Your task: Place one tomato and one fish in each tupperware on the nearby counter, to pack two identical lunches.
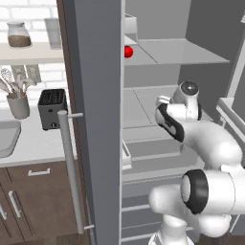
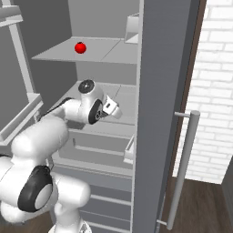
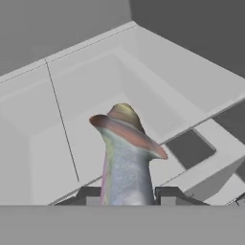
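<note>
A silvery fish with a brownish tail stands up between my fingertips in the hand view. My gripper is shut on it, above a white fridge drawer. In the base views my arm reaches into the open fridge at its middle shelf. A red tomato lies on the upper fridge shelf, above and behind my hand. On the counter at the far left lies a light-grey tupperware, cut off by the picture's edge.
The open grey fridge door with its long silver handle stands between my arm and the counter. A black toaster and a utensil cup stand on the counter. A jar sits on the wall shelf.
</note>
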